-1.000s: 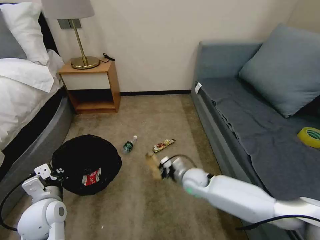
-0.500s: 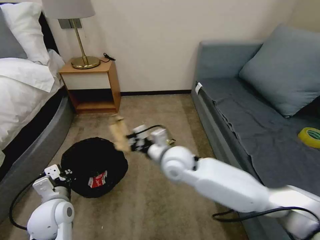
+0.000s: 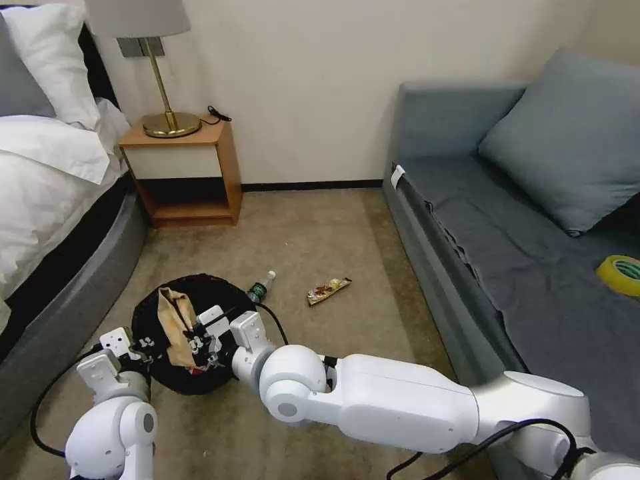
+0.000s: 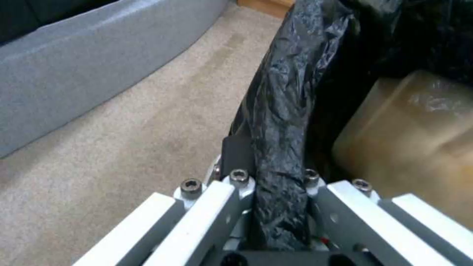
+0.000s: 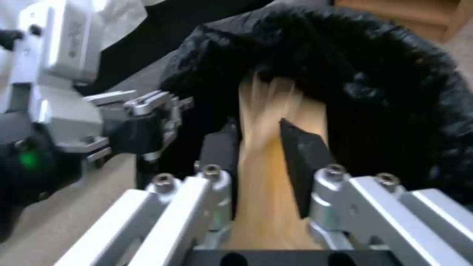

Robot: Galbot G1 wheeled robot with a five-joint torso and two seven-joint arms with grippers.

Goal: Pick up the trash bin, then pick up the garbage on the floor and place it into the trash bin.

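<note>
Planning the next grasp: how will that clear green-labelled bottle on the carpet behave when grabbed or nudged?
The clear green-labelled plastic bottle lies on its side beside the black-lined trash bin, so a nudge would probably roll it. It looks small and probably light. Smooth plastic may slip in a claw.

Open carpet (image 3: 313,233) is lying between bed (image 3: 67,280) and sofa (image 3: 467,253) — a gripper could pass there. The bottle (image 3: 260,288) and wrapper (image 3: 328,291) are sitting apart, free all round. The right gripper (image 3: 200,337) and paper (image 3: 175,325) are blocking the bin (image 3: 220,293) mouth — the left gripper (image 3: 143,347) is occupying its left rim.
</note>
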